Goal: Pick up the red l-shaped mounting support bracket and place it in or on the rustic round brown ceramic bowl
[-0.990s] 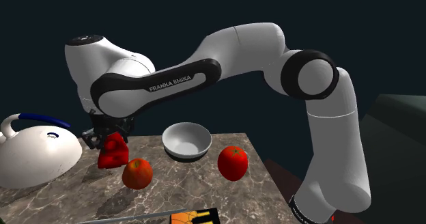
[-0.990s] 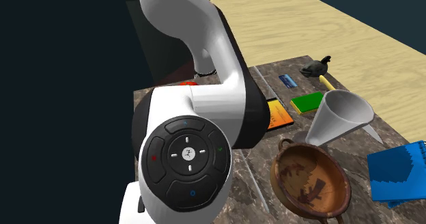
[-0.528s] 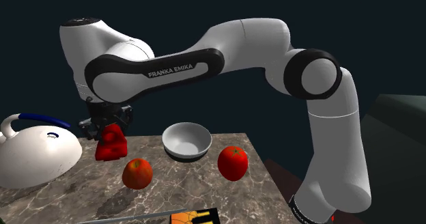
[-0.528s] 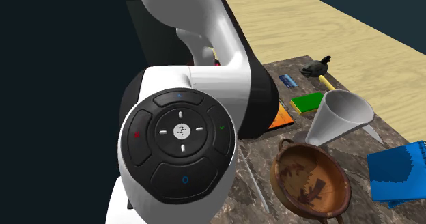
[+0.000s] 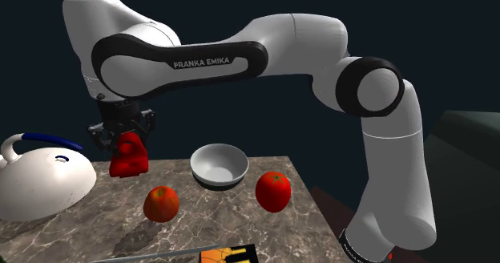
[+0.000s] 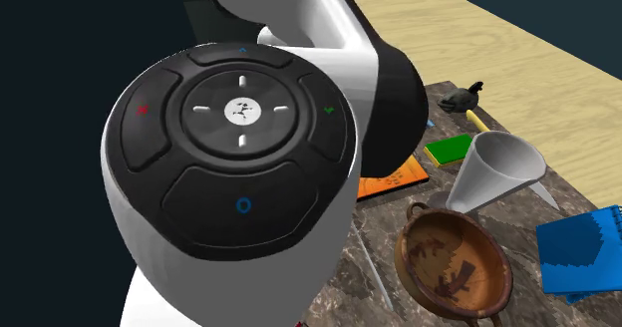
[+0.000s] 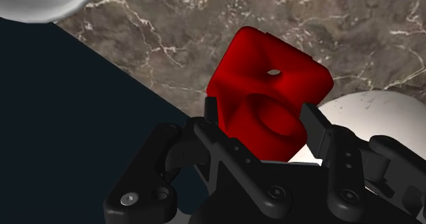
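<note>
My black gripper is shut on the red bracket, which hangs clear above the marble table's far left corner in the shoulder view. In the wrist view the red bracket sits clasped between the two fingers, with the marble top below it. The brown round bowl with a patterned inside rests on the table at the lower right of the second exterior view, where the arm's round wrist cap fills the foreground.
A white bowl, a red apple and an orange fruit lie on the marble table. A large white kettle stands at the left. Near the brown bowl are a white funnel, a blue cloth and a green block.
The gripper has risen with the red bracket and shifted slightly to the shoulder view's left; the bracket now hangs above the table. The arm's wrist has come closer to the second exterior camera.
</note>
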Controlling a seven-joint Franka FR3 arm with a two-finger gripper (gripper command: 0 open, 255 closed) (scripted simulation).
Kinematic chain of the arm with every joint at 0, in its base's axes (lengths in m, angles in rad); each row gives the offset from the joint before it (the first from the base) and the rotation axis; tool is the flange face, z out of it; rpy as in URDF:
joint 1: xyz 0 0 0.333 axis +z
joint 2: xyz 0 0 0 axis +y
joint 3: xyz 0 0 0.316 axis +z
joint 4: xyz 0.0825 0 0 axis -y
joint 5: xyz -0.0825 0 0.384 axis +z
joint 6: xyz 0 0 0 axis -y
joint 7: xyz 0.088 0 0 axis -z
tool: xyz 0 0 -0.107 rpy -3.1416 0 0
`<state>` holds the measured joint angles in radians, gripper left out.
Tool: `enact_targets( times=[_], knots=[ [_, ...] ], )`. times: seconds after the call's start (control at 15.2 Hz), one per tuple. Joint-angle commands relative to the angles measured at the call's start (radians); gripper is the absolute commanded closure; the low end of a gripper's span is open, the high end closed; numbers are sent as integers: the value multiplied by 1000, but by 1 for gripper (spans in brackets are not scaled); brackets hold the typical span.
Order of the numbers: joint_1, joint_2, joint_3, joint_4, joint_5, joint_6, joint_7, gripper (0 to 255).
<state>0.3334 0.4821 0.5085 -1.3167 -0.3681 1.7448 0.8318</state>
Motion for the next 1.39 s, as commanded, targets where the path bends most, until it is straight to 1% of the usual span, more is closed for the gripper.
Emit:
enact_targets(
  times=[0.0,0.73,0.99,1.32],
  knots=[
    [5,0,1,28,1,-27,-5,255],
    [44,29,0,217,-7,-183,-31,255],
    [79,-26,25,137,7,-170,47,255],
    [138,-66,56,85,17,-173,146,255]
  ],
)
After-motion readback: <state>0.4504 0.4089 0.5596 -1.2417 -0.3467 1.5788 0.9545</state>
